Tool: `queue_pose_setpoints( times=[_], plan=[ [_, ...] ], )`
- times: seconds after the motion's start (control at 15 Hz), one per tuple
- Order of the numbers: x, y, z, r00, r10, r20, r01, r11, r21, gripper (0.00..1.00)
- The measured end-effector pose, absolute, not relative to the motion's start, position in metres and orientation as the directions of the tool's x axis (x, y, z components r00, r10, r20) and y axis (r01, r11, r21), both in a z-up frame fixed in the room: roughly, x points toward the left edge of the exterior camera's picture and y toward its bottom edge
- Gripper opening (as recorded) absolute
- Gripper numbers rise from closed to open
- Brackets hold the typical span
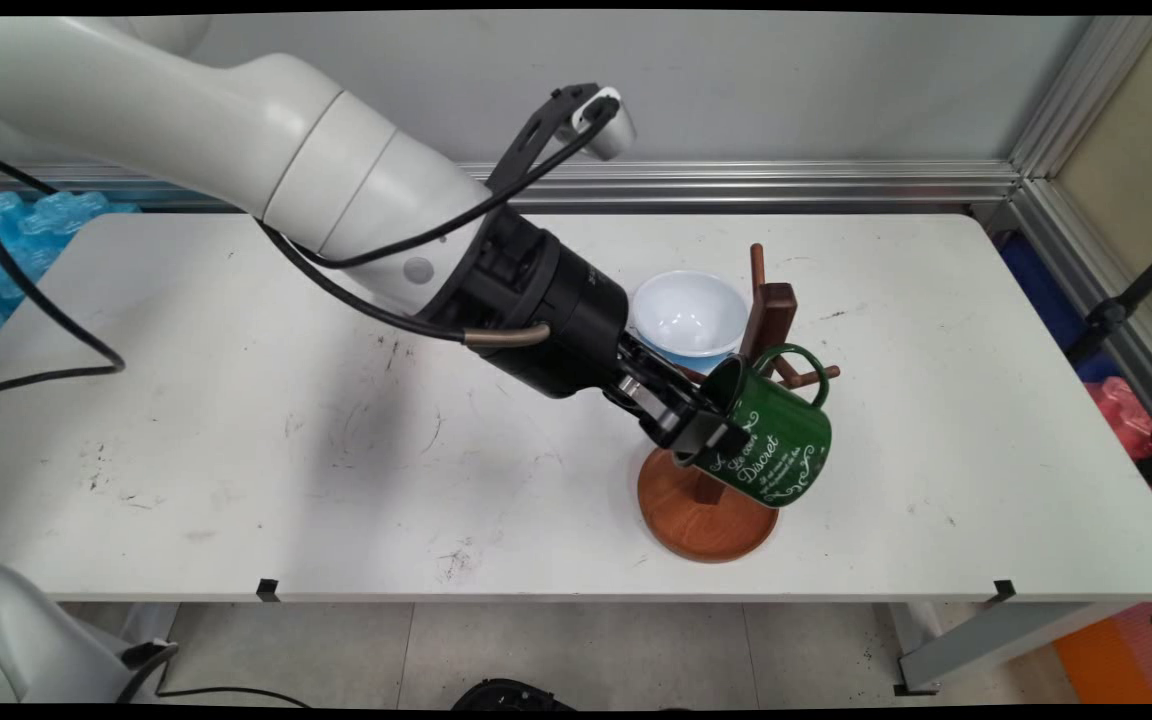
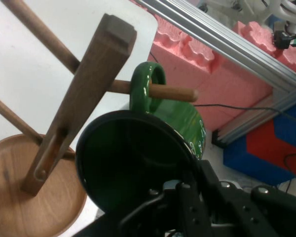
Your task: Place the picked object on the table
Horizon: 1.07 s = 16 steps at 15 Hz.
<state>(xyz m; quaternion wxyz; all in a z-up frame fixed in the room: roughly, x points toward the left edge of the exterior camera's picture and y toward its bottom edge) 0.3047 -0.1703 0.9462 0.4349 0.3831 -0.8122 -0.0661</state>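
We see the black two-finger end effector pinching the rim of a dark green enamel mug with white lettering, one finger inside the mouth and one against the outer wall. The mug lies tilted on its side, its open mouth turned back toward the end effector and its base pointing away from it.

Just beyond the end effector stands a brown wooden mug tree with a square upright post and round pegs. In the hand view, the mug's green loop handle is threaded over one of the tree's pegs, whose rounded tip sticks out past the handle. We cannot tell whether the handle bears on the peg or merely surrounds it.

Below the end effector, the tree's round wooden base dish sits on the white bench, and the mug hangs above it without touching.

Behind the end effector and to the far side of the tree, a white bowl with a light blue outside rests on the bench, close to the post.
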Motion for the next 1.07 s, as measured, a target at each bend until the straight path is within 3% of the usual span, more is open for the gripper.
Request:
queue_pose_setpoints(
  times=[1.07],
  plan=[
    [0.290,-0.155,0.958,-0.321,-0.680,0.659,-0.529,0.706,0.471,0.00]
  ],
)
